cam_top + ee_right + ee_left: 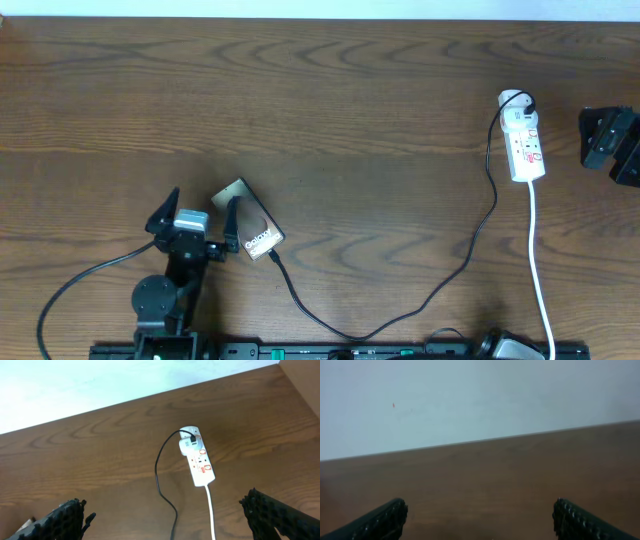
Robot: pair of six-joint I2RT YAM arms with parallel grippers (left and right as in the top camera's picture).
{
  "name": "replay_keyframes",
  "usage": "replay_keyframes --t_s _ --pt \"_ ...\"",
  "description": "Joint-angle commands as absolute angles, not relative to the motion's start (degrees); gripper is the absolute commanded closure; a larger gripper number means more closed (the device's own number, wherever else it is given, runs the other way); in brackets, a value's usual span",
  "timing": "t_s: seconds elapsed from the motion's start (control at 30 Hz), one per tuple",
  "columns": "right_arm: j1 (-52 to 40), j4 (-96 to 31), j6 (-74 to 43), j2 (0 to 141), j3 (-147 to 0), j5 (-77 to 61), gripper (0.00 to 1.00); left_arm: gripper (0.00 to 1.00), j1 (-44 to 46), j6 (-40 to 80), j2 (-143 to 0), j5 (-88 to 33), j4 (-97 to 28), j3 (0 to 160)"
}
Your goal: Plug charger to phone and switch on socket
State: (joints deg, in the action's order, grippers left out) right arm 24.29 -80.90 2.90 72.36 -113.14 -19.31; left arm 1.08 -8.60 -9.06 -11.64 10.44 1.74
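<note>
Meanwhile, my left gripper (203, 203) sits spread and empty, one finger well above the phone (255, 232), which lies on the bench (350, 100) with the charger (157, 467) tip at its near end. Whether it is seated, I cannot tell. My right gripper (165, 501), also spread and empty, faces the socket (198, 457), likely to reach its switch.

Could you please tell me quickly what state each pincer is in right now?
Left pincer: open, holding nothing.
Right pincer: open, holding nothing.
</note>
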Motion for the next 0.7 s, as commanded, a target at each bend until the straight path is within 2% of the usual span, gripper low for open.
replay_keyframes --t_s 0.0,0.33,0.67 --pt "24.23 -80.9 2.17 72.31 -113.25 -19.62 0.01 0.07 0.34 -10.13 -4.82 -10.83 6.0 0.23" --pt "24.23 -80.9 2.17 72.31 -113.25 -19.62 0.01 0.06 -0.1 -10.02 -0.08 -10.79 -3.49 0.23" --pt "24.23 -80.9 2.17 72.31 -113.25 -19.62 0.01 0.07 -0.1 -9.85 -0.08 -10.68 -3.2 0.23"
